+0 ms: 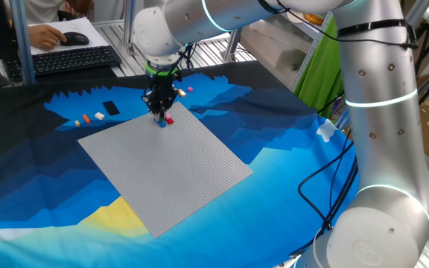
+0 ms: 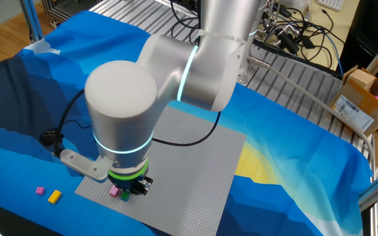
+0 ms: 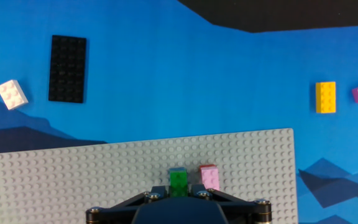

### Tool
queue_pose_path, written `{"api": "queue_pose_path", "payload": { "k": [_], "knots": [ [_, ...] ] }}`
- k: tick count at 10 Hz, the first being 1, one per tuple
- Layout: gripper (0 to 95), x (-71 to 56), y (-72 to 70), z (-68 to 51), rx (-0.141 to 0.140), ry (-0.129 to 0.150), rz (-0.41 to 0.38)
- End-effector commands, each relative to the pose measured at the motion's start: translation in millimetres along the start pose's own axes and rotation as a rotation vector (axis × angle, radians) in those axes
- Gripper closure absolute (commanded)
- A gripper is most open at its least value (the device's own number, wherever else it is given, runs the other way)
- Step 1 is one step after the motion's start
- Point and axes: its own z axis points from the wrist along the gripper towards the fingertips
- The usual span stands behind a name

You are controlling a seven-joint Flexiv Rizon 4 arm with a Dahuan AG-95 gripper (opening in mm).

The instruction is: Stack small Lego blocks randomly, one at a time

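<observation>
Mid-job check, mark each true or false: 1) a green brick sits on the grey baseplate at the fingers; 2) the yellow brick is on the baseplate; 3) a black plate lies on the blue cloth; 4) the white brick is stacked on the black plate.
1) True: the green brick sits on the grey baseplate, right at the fingers.
2) False: the yellow brick lies on the blue cloth, off the baseplate.
3) True: the black plate lies flat on the cloth.
4) False: the white brick lies beside it, apart.

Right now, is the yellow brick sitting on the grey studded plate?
No, the yellow brick lies on the blue cloth, off the grey plate.
</observation>
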Motion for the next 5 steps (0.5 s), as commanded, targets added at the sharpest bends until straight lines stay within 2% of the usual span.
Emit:
{"api": "queue_pose_path", "payload": {
  "k": [1,5],
  "knots": [
    [95.0,1.9,0.4,0.6,0.000,-0.001,0.002],
    [95.0,4.9,0.4,3.1,0.003,-0.002,-0.008]
  ]
}}
